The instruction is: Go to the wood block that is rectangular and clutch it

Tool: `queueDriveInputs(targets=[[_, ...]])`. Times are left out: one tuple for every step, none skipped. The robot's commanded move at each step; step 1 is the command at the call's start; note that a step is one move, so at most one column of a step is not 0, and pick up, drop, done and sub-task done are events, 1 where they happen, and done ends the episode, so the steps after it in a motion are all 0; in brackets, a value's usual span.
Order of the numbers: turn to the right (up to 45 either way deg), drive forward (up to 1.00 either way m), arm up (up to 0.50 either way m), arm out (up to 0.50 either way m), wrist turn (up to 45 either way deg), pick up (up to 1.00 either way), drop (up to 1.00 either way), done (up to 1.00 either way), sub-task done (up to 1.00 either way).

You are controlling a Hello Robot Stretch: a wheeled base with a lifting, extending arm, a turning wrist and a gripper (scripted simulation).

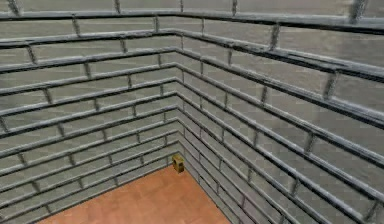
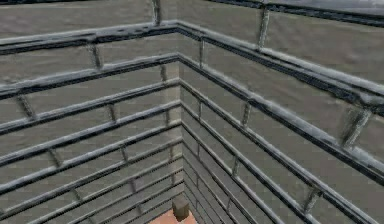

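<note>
A small yellowish-brown block-shaped thing stands on the floor in the corner where two grey brick walls meet, in the forward view just below the middle. In the arm side view a small brown boxy thing with a dark underside sits low in the corner near the bottom edge. Neither shape is plain enough to call it a rectangular wood block with certainty.
Grey brick walls close in on both sides and meet in a corner. An orange-brown wood floor spreads at the forward view's bottom, with free room in front of the corner. A strip of floor shows at the arm side view's bottom.
</note>
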Motion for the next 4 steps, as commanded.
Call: queueDriveInputs(targets=[[0.0, 0.00, 0.00, 0.44, 0.0, 0.00, 0.00, 0.00, 0.00], [0.0, 0.00, 0.00, 0.00, 45.0, 0.00, 0.00, 0.00, 0.00], [0.0, 0.00, 0.00, 0.00, 45.0, 0.00, 0.00, 0.00, 0.00], [0.0, 0.00, 0.00, 0.00, 45.0, 0.00, 0.00, 0.00, 0.00]])
